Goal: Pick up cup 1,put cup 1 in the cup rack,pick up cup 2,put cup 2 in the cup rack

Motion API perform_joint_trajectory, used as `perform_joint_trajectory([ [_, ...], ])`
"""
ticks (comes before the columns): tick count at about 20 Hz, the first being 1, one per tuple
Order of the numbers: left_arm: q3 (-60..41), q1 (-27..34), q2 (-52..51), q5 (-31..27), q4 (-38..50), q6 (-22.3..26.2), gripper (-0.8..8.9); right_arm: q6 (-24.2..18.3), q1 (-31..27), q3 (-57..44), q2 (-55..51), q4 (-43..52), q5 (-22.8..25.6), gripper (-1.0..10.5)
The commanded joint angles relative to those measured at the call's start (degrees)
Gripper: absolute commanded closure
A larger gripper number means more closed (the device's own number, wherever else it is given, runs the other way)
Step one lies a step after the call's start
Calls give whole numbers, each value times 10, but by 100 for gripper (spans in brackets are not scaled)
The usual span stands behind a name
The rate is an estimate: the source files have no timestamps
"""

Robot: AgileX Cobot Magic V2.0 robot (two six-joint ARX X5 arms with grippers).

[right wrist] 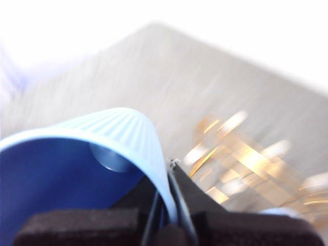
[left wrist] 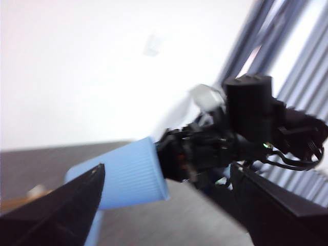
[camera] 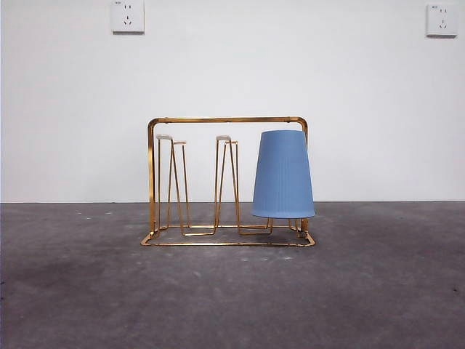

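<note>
The gold wire cup rack stands mid-table in the front view. One ribbed blue cup sits upside down over its right-hand prongs. No arm shows in that view. A second ribbed blue cup is in the air, and my right gripper is shut on its rim, with the blurred rack beyond it. In the left wrist view this held cup lies on its side in the right gripper. My left gripper is open and holds nothing.
The grey table top runs back to a white wall with two sockets. The rack's left and middle prongs are bare. Grey vertical slats show behind the right arm.
</note>
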Motion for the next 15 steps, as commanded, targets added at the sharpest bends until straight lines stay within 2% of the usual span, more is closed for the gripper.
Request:
perform_joint_trajectory([
  [1, -3, -1, 14, 43, 57, 17, 399, -44, 1, 0, -75, 2, 17, 962],
  [3, -3, -1, 29, 78, 93, 17, 392, -59, 1, 0, -120, 10, 17, 962],
  [7, -3, -1, 73, 143, 165, 2, 303, -84, 1, 0, -194, 42, 13, 962],
  [15, -3, -1, 192, 255, 382, -24, 303, -111, 1, 0, -257, 70, -47, 962],
])
